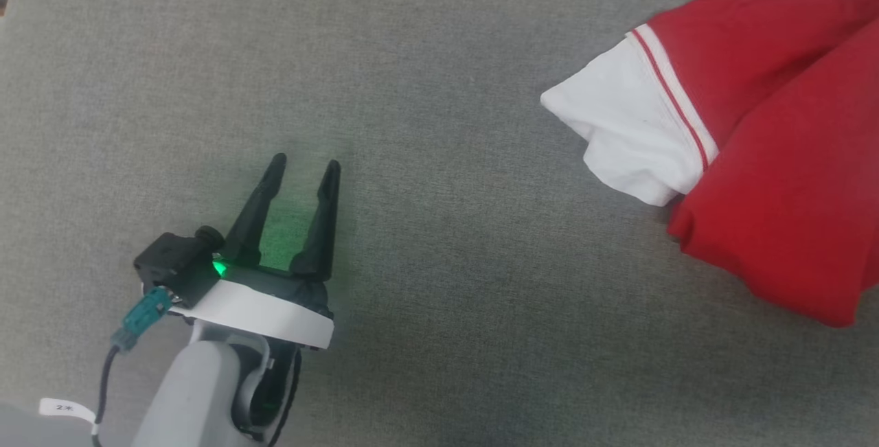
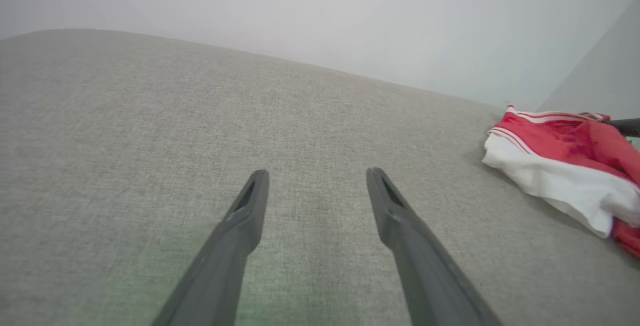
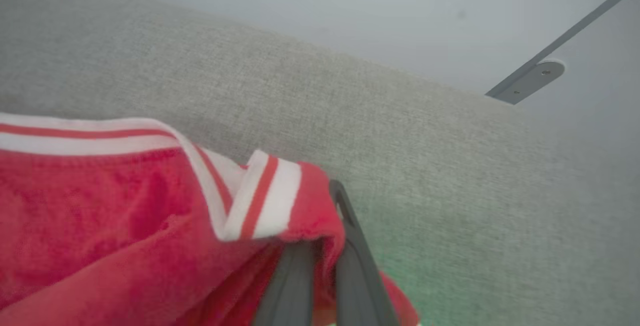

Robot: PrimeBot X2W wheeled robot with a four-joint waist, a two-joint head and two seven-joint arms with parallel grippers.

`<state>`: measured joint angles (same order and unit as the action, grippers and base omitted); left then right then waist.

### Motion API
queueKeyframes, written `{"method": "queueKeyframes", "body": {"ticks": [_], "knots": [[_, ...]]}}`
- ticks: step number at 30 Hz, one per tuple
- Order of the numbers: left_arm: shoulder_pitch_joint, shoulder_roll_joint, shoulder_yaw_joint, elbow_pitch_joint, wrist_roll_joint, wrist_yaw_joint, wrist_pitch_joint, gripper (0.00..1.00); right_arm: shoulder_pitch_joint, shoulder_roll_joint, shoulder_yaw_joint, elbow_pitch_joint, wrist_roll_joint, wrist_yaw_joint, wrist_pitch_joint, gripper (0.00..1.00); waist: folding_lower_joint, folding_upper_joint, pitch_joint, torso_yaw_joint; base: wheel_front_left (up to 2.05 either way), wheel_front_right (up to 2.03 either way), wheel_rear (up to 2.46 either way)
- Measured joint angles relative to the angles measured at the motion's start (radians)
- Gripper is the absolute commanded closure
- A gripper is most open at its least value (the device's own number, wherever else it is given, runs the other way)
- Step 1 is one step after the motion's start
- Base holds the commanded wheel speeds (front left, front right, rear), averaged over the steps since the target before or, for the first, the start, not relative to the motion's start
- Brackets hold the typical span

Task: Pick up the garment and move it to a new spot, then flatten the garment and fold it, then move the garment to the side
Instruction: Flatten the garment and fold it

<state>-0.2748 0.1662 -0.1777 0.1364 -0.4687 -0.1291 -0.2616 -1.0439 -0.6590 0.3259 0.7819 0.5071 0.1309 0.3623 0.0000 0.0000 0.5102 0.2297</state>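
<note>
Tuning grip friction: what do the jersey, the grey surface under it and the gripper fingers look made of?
Garment: soft matte knit, probably cotton or polyester jersey; it drapes and creases in rounded folds.
Grey surface: woven upholstery-type cloth, matte; fine weave grain visible.
Left gripper fingers: dark matte hard plastic, seemingly; smooth moulded faces, could be coated metal.
</note>
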Motion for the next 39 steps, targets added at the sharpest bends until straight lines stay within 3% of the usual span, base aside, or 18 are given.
{"method": "queueKeyframes", "body": {"ticks": [2, 4, 5, 12, 13, 14, 15, 19, 22, 27, 32, 35, 39], "knots": [[-0.003, 0.011, 0.002, 0.002, -0.007, 0.0, 0.0, 0.0, -0.002, 0.023, 0.002, 0.028, -0.01, 0.0, -0.032, 1.0, 0.0, 0.0, 0.0, -0.003, 0.0, 0.0, 0.0], [-0.016, 0.03, -0.009, 0.007, -0.006, 0.0, 0.0, 0.0, 0.0, 0.038, 0.003, 0.042, -0.012, 0.0, -0.079, 0.29, 0.0, 0.0, -0.01, -0.01, 0.0, 0.0, 0.0], [-0.023, 0.04, -0.016, 0.008, -0.006, 0.0, 0.0, 0.0, 0.003, 0.04, 0.006, 0.044, -0.012, 0.0, -0.107, 0.0, 0.0, 0.0, -0.017, -0.015, 0.0, 0.0, 0.0], [-0.111, 0.199, -0.095, 0.0, -0.017, 0.0, 0.0, 0.0, 0.096, 0.04, 0.033, -0.033, 0.009, 0.0, -0.347, 0.0, 0.0, 0.0, -0.085, -0.068, 0.0, 0.0, 0.0], [-0.111, 0.199, -0.095, 0.0, -0.017, 0.0, 0.0, 0.0, 0.096, 0.04, 0.033, -0.033, 0.009, 0.0, -0.347, 0.0, 0.0, 0.0, -0.085, -0.068, 0.0, 0.0, 0.0], [-0.154, 0.263, -0.14, 0.001, -0.032, 0.0, 0.0, 0.0, 0.14, 0.03, 0.024, -0.072, 0.031, 0.0, -0.41, 0.0, 0.0001, 0.0, -0.102, -0.094, 0.0, 0.0, 0.0], [-0.154, 0.263, -0.14, 0.001, -0.032, 0.0, 0.0, 0.0, 0.14, 0.03, 0.024, -0.072, 0.031, 0.0, -0.41, 0.0, 0.0001, 0.0, -0.102, -0.094, 0.0, 0.0, 0.0], [-0.264, 0.379, -0.258, 0.021, -0.106, 0.0, 0.038, 0.0, 0.241, 0.039, -0.018, -0.164, 0.064, 0.0, -0.518, 0.0, 0.0, 0.0, -0.13, -0.156, 0.0, 0.0, 0.0], [-0.367, 0.449, -0.356, 0.018, -0.19, 0.0, 0.134, 0.0, 0.329, 0.066, -0.046, -0.243, 0.071, 0.0, -0.567, 0.0, 0.0, 0.0, -0.142, -0.206, 0.0, 0.0, 0.0], [-0.534, 0.518, -0.548, 0.015, -0.41, 0.0, 0.417, 0.0, 0.478, 0.138, -0.128, -0.384, 0.085, 0.0, -0.598, 0.0, 0.0, 0.0, -0.147, -0.29, 0.0, 0.0, 0.0], [-0.684, 0.532, -0.657, 0.082, -0.636, 0.0, 0.72, 0.0, 0.586, 0.195, -0.186, -0.508, 0.063, 0.0, -0.596, 0.0, 0.0001, 0.0, -0.133, -0.363, 0.0, 0.0, 0.0], [-0.751, 0.532, -0.697, 0.16, -0.723, 0.0, 0.891, 0.0, 0.619, 0.228, -0.203, -0.57, 0.037, 0.0, -0.574, 0.0, 0.0, 0.0, -0.116, -0.403, 0.0, 0.0, 0.0], [-0.798, 0.519, -0.717, 0.258, -0.797, 0.0, 1.033, 0.0, 0.639, 0.264, -0.221, -0.629, -0.004, 0.0, -0.548, 0.0, 0.0, 0.0, -0.09, -0.451, 0.0, 0.0, 0.0]]}}
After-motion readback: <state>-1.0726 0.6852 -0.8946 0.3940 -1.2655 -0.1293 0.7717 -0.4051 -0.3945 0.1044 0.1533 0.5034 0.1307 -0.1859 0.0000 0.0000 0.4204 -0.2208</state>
